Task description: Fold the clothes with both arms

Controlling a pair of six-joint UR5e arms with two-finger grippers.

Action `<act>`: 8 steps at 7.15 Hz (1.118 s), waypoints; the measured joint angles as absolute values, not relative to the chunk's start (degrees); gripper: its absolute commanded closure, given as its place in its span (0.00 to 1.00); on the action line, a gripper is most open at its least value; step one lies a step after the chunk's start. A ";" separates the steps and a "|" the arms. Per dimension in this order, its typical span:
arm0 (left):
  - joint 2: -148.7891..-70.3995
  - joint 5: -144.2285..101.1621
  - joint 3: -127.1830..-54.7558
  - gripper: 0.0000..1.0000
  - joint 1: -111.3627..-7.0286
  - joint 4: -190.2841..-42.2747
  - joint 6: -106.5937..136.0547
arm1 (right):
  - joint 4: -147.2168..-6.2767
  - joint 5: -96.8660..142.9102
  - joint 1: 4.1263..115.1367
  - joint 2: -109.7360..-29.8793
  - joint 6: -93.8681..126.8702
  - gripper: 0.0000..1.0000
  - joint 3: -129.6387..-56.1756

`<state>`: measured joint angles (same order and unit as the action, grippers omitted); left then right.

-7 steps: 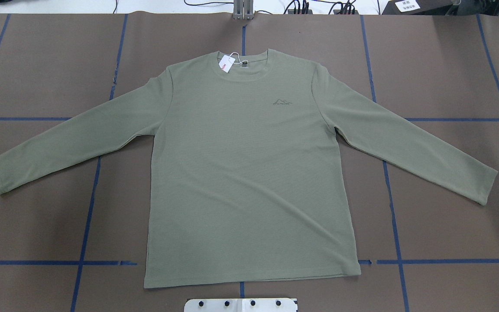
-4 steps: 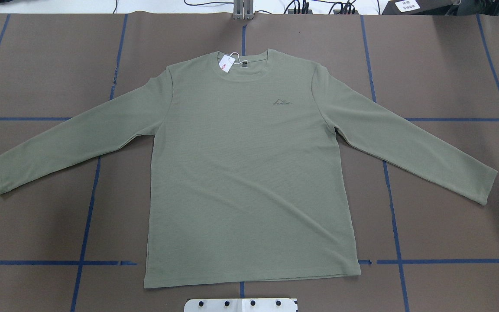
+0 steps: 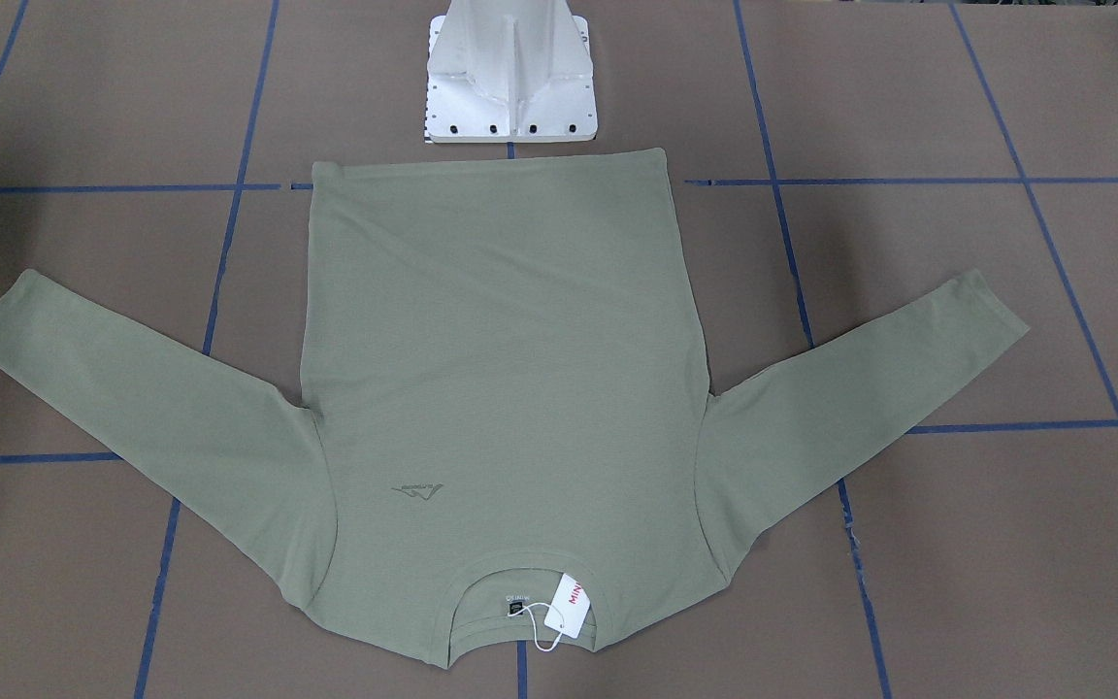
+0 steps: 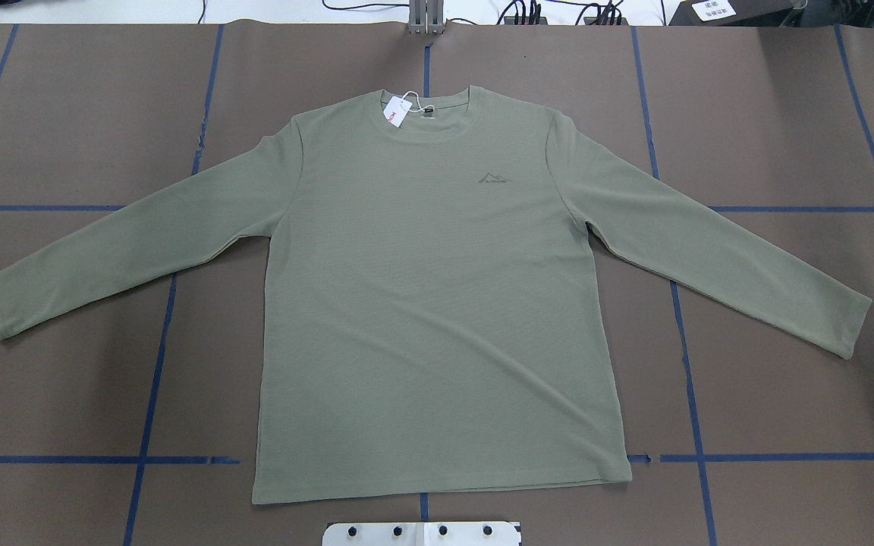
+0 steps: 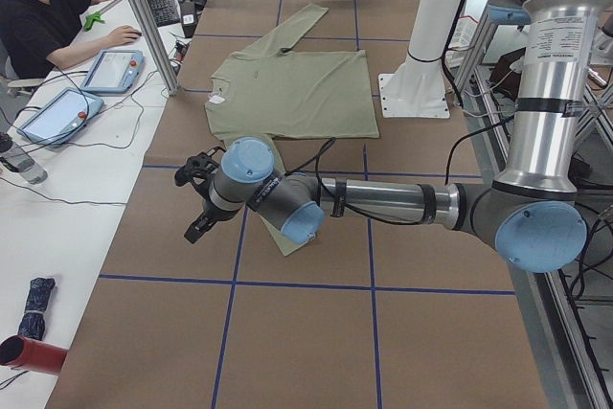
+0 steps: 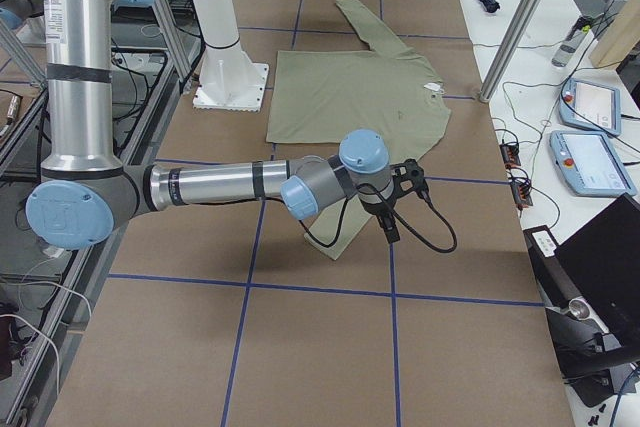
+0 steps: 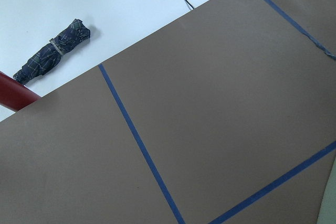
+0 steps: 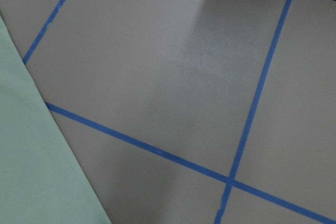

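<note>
The olive-green shirt (image 4: 437,303) lies flat and face up on the brown table, sleeves spread out to both sides, collar with the white tag (image 4: 394,114) at the far edge. In the front view the shirt (image 3: 501,340) has its hem toward the base. Neither arm shows in the overhead or front views. The left gripper (image 5: 198,200) hovers beside the near sleeve end in the exterior left view. Near the other sleeve end, the right gripper (image 6: 400,202) shows in the exterior right view. I cannot tell whether either is open or shut. A strip of sleeve (image 8: 31,156) shows in the right wrist view.
The white pedestal base (image 3: 510,97) stands just behind the hem. Blue tape lines cross the brown table cover (image 4: 786,379). A person (image 5: 48,16) sits at the white side desk with tablets. A folded plaid umbrella (image 7: 52,51) and a red cylinder (image 7: 10,90) lie there.
</note>
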<state>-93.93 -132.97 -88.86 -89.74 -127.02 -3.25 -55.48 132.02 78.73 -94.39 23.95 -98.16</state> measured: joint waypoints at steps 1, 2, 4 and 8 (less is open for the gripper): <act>-93.95 -132.97 -88.93 0.00 -89.74 -127.06 -3.19 | -45.00 126.73 72.29 -96.55 37.74 0.08 -97.42; -93.95 -132.98 -88.98 0.00 -89.74 -127.08 -3.15 | -36.60 122.35 66.74 -98.28 47.34 0.17 -95.58; -93.96 -133.03 -89.08 0.00 -89.74 -127.09 -3.07 | -29.31 119.16 62.32 -101.72 53.20 0.22 -92.13; -93.95 -133.07 -89.12 0.00 -89.74 -127.09 -3.01 | -27.24 117.25 59.97 -102.73 53.38 0.27 -87.05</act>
